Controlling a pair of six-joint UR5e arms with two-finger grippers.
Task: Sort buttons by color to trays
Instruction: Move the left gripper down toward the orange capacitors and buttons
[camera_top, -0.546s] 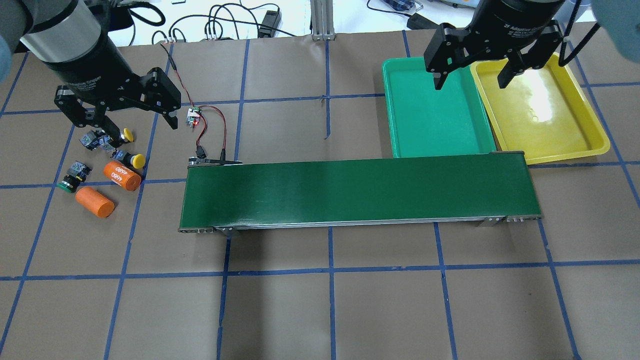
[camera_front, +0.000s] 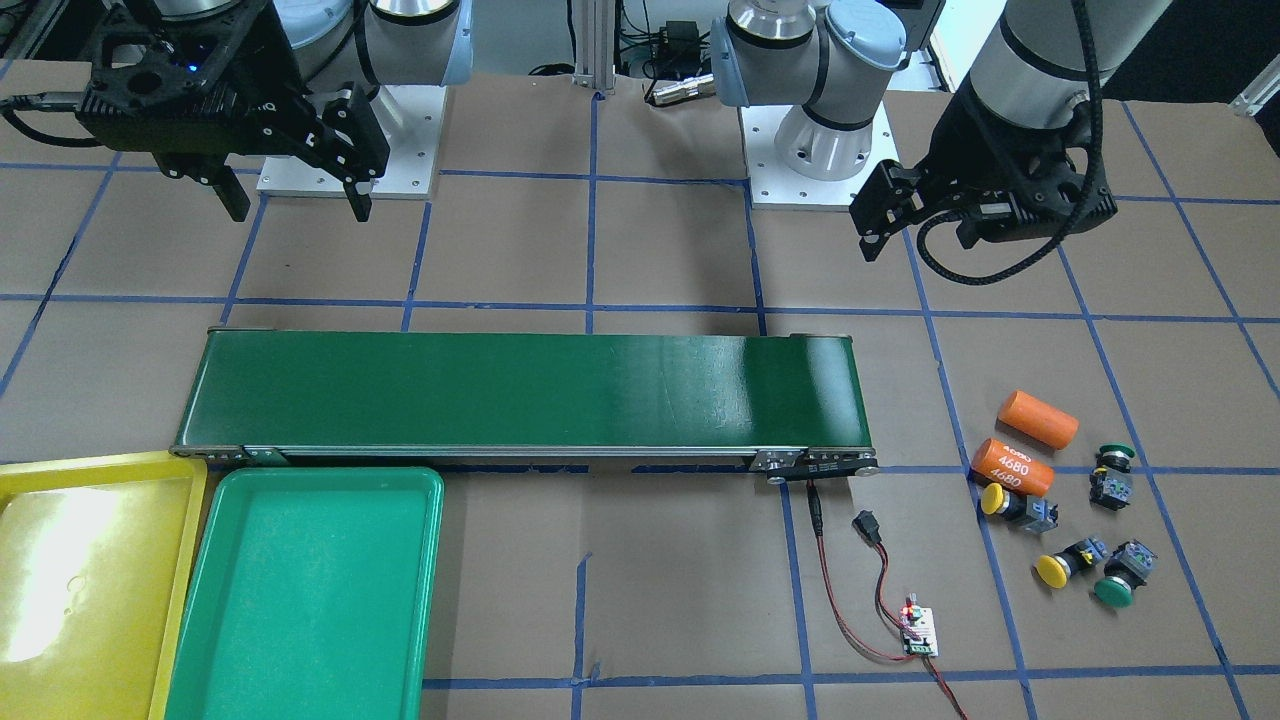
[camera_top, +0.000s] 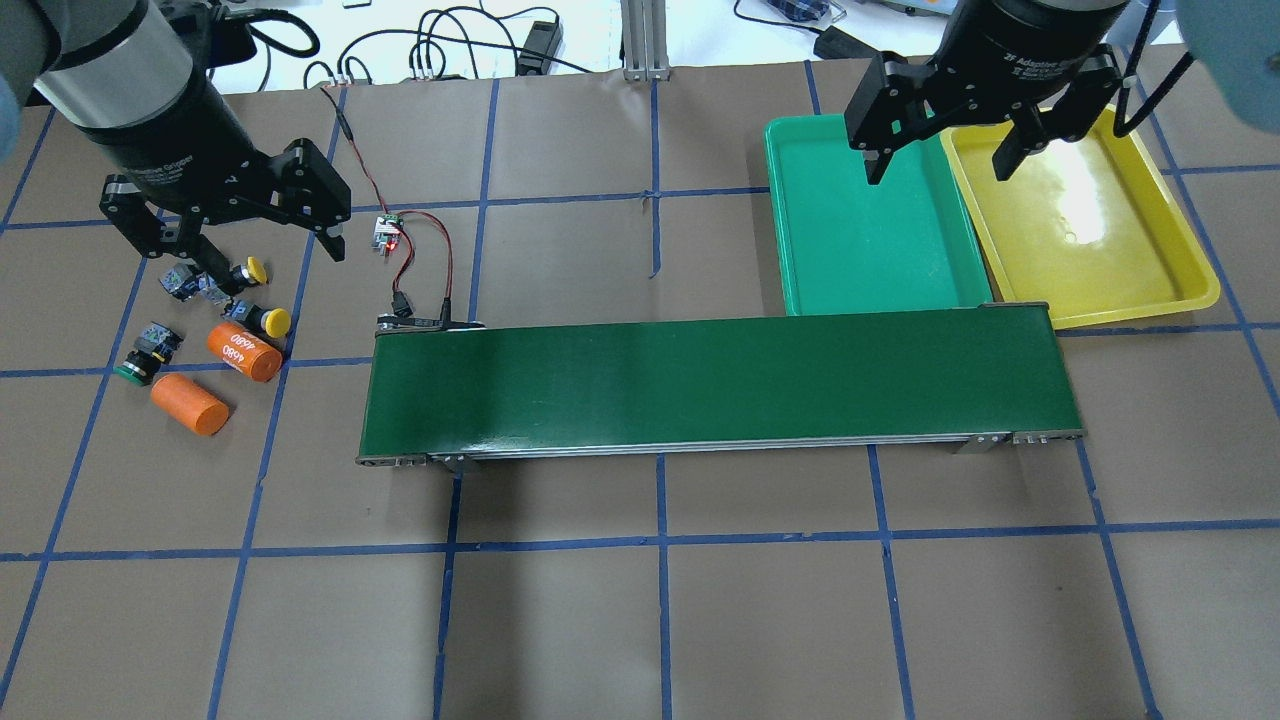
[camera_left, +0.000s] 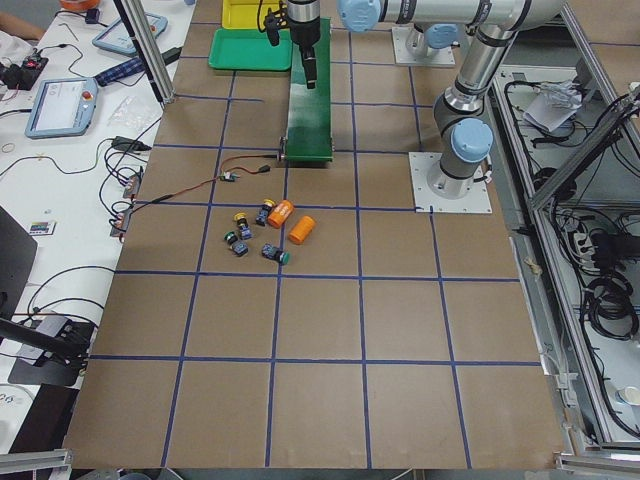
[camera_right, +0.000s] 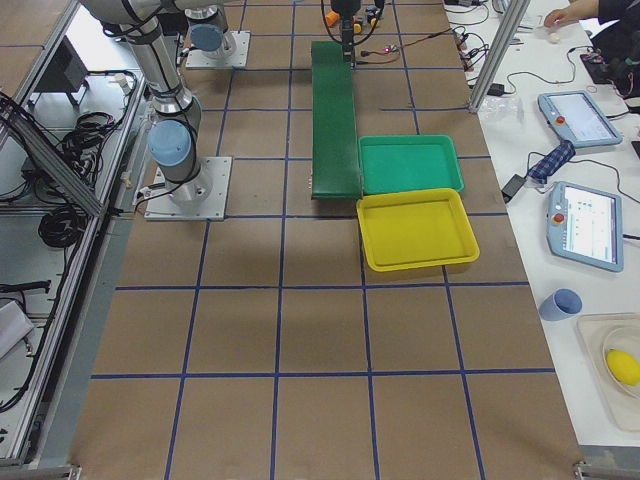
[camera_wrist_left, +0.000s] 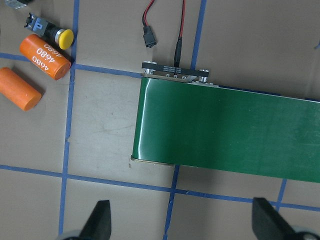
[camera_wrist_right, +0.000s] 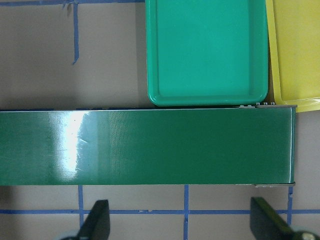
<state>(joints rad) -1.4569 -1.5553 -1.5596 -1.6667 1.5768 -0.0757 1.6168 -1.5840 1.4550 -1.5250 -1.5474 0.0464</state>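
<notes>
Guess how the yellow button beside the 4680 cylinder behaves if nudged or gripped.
The yellow button lies on its side with a round cap, so a nudge probably pivots or rolls it. Its blocky body likely grips better than the domed cap. The 4680 cylinder, close by, may roll if bumped.

From where I'm standing, only a little writing is showing. Just off the cable end of the conveyor belt, an orange cylinder is lying on its side and displaying "4680" in white digits, printed twice along its length. Over the belt's other end, the right gripper is carrying small white print on its black body, reading "2F Adaptive Gripper". The left gripper, hanging beyond the cable end, is bearing similar white lettering, too blurred to read.
</notes>
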